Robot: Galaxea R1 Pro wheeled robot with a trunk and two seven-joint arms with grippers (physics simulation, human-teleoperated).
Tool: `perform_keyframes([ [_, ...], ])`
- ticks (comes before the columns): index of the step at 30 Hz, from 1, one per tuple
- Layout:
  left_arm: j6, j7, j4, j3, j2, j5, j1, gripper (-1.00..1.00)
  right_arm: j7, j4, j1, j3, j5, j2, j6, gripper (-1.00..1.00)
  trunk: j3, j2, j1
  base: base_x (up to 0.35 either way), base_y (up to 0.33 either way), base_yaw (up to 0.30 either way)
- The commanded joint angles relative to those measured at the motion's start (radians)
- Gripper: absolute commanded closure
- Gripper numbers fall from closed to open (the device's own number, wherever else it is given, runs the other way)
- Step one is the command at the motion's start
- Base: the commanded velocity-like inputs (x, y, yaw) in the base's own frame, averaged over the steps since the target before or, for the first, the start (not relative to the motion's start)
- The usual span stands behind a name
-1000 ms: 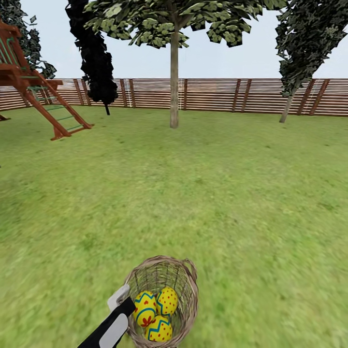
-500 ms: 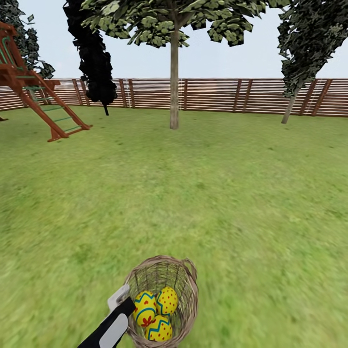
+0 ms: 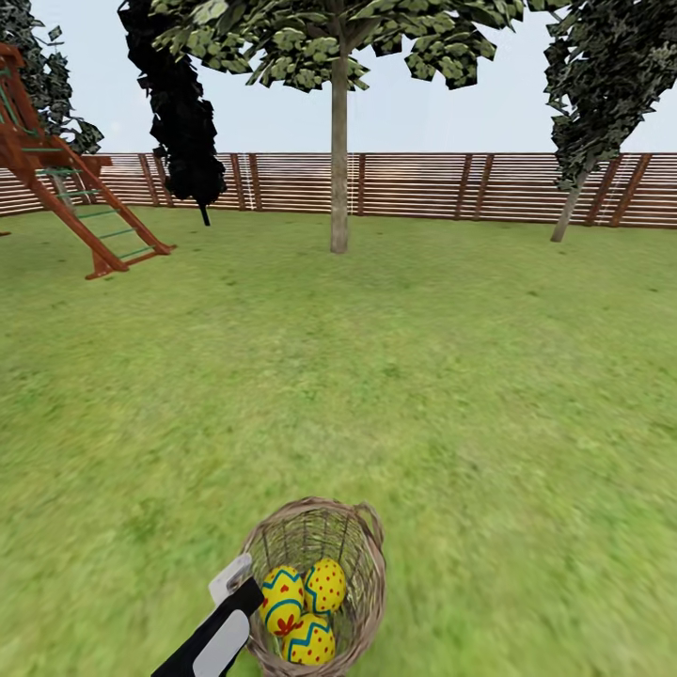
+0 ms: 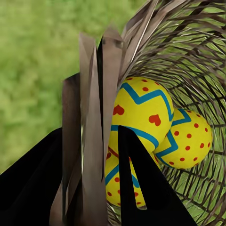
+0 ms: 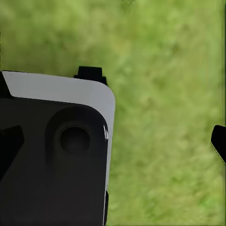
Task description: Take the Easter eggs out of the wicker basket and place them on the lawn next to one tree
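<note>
Flat, even daylight, source direction unclear; pale hazy sky (image 3: 451,113). No hard cast shadows on grass (image 3: 489,376). Head view: far fence (image 3: 423,183) crisp, near grass smeared. Wrist views: grass soft, out of focus; eggs (image 4: 141,113) sharp, no glare.

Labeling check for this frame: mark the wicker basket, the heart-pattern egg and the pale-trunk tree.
wicker basket (image 3: 369,550): head view, on the right side of its woven rim.
heart-pattern egg (image 4: 139,110): left wrist view, on its yellow shell between the zigzag bands.
pale-trunk tree (image 3: 338,169): head view, midway up the trunk.
</note>
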Motion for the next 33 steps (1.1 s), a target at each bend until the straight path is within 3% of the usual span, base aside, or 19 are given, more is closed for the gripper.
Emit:
perform_keyframes([
  [1,-0.005,0.006,-0.001,-0.007,0.001,0.009,-0.001,1.00,-0.005,0.004,-0.002,-0.008,0.011,0.000,-0.005,-1.00,-0.001,0.000,0.001,0.341,0.000,0.000],
  [33,-0.005,0.006,-0.001,-0.007,-0.001,0.011,-0.001,1.00,-0.009,0.001,-0.002,-0.008,0.012,0.004,-0.015,-1.00,-0.001,0.000,0.001,0.341,0.000,0.000],
])
